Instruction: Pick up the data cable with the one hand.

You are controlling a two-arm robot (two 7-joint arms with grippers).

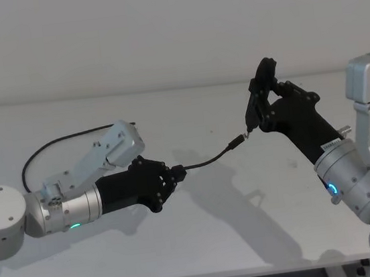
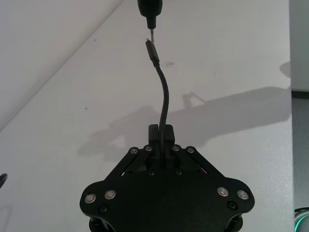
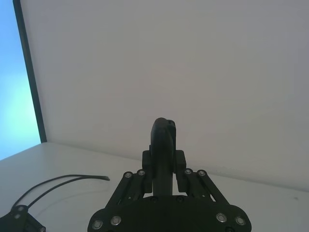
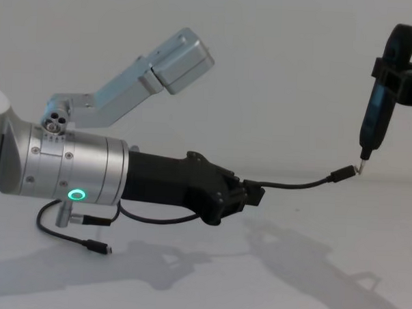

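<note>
One end effector did the work: the left end effector (image 2: 161,133), w/ its two fingers (image 2: 169,131) clamped on the data cable (image 1: 208,158), gripped it a short way back from the plug. From the chest view the left end effector (image 4: 249,195) sat clear above the tabletop (image 4: 310,268), so the gripped stretch was off the surface, the free end arching fwd and slightly up. The plug (image 2: 152,51) w/ its metal tip pointed at the tip of a slim pen-like tool (image 2: 150,14) held by the right end effector (image 1: 260,105); tip and plug were almost touching, can't tell if they actually met. The right end effector (image 3: 164,145) was closed on that tool, raised above the tabletop at the robot's right.

Behind the left wrist, the rest of the cable ran back in a loop (image 1: 51,147) lying on the tabletop (image 1: 204,237). The cable's other end showed below the left forearm.

Progress, as judged: grasp done, plug end lifted, so the pick-up looked basically complete. Left over: the trailing loop was not yet off the tabletop, if that counts; otherwise just holding grip steady, as the cord is thin and could slip or swing.
</note>
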